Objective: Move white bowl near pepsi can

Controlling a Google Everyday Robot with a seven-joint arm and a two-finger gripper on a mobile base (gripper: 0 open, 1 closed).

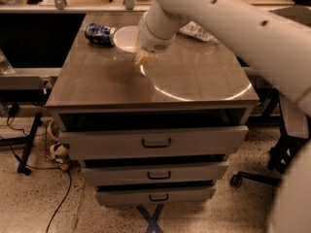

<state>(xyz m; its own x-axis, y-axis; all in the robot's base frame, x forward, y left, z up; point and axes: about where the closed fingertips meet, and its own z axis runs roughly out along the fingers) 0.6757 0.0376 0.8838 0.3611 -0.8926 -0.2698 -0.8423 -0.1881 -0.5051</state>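
The white bowl (125,39) sits at the back left of the cabinet top (194,81), right next to the pepsi can (99,34). The can is dark blue with white markings and lies on its side, almost touching the bowl's left edge. My gripper (142,58) reaches down from the thick white arm (218,18) at the bowl's right rim. Its tan fingertips are closed on that rim. The arm hides the bowl's right side.
A clear plastic bottle (196,31) lies at the back of the top, behind the arm. Three drawers (155,142) are below the top. An office chair base (272,164) stands at the right, and cables (29,144) lie on the floor at the left.
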